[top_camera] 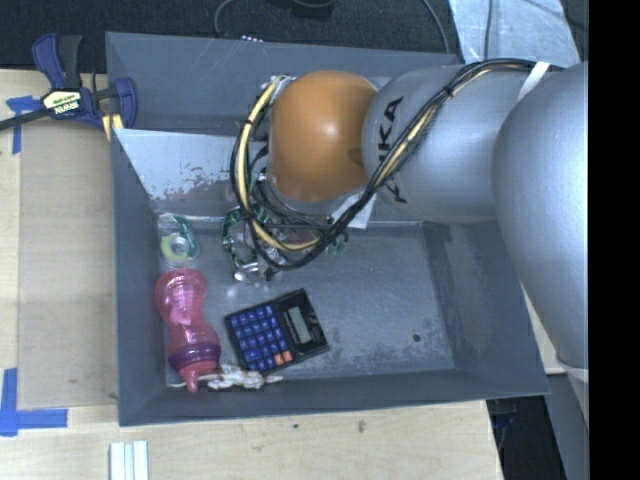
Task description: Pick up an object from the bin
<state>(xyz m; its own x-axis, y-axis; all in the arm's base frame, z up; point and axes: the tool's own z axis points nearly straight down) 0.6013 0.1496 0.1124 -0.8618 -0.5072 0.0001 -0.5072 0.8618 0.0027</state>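
Note:
My gripper (246, 252) hangs low in the left half of the bin, mostly hidden under the arm's wrist. Just below and to its right a black calculator (276, 330) with blue keys lies flat on the bin floor. To its left sits a small clear-green tape roll (178, 241). A pink plastic bottle (186, 329) lies lengthwise along the left wall, below the tape roll. The gripper stands between the tape roll and the calculator, and nothing shows in its grasp.
A small pale knotted piece (236, 379) rests at the bin's front wall beside the bottle's end. The arm and its orange dome cover the bin's back middle and right.

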